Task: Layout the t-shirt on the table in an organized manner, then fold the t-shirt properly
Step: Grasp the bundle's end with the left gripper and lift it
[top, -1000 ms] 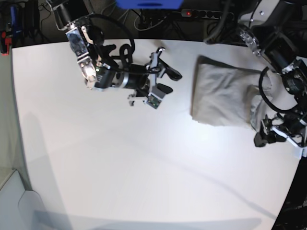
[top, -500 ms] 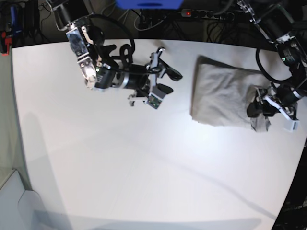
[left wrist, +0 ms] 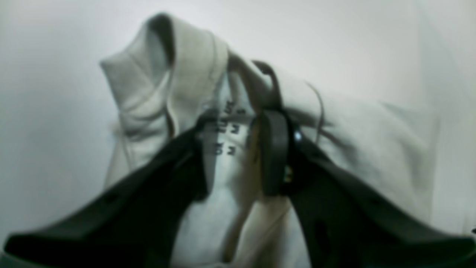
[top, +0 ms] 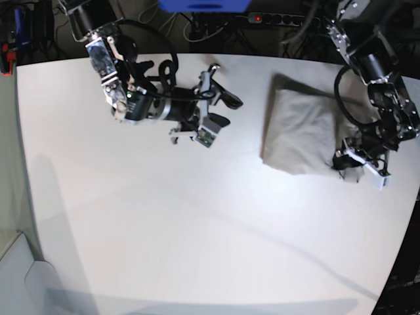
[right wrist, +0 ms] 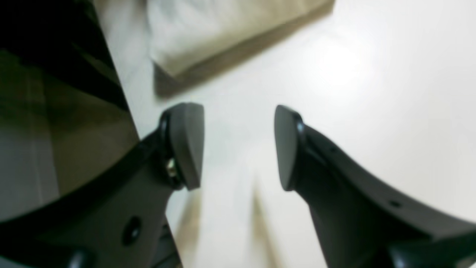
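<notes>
My left claw [left wrist: 234,149] pinches a bunched fold of the t-shirt [top: 298,134] by its label; my right claw [right wrist: 240,147] hangs open, empty, over the tabletop [top: 197,223].

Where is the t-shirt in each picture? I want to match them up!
Base view: the t-shirt lies bunched at the right side of the table.
Left wrist view: it fills the middle, with cloth and its label between the left gripper's jaws.
Right wrist view: its edge shows at the top.
Shared landmark: the white table.
</notes>
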Robot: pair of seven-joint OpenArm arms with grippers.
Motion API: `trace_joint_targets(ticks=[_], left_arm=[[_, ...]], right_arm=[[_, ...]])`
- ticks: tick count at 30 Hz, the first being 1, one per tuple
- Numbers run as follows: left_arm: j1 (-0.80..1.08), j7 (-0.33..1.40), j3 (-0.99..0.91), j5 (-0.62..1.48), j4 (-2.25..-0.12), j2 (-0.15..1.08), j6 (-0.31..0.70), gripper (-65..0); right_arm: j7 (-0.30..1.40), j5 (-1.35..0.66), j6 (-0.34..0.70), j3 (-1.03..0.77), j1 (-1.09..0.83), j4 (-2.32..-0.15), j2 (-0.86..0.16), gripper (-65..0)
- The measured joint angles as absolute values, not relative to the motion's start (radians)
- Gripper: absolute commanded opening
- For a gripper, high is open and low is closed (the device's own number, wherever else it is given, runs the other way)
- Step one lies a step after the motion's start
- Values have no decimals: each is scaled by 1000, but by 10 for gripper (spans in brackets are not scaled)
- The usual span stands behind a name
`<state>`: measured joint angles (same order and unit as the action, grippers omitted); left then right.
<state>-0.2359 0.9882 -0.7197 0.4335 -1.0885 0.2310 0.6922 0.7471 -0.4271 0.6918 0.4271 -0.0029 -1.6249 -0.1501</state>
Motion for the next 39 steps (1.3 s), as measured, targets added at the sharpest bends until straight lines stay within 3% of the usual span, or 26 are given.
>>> trace_joint_targets(ticks=[5,8,15,19,24,29,39], left_arm=[[-282,992,-722,441,-1090,247,693,-459],[-284,1080,-725,535,-1158,263,693,-441],[-249,1155,-719,633,-1336,300,699,-193],[-187,1171,-717,615,-1329,365,700,-125],[-178,1147,-633,513,-1260,431,699,-123],[-171,1023,-536,392,-1139,419,697,-123],[-209,889,-455,418,-978,432,700,-123]], right_arm=[[745,-427,692,427,-3,-1625,-163,-344],[744,-427,692,427,-3,-1625,-163,-344],[746,-426,692,427,-4,-1625,-163,-344],[744,-427,692,427,-3,-1625,-165,-344],[744,-427,692,427,-3,-1625,-165,-344],[744,-427,692,429,-1,-1625,-165,-344],[744,-427,692,428,-4,-1625,-165,-344]])
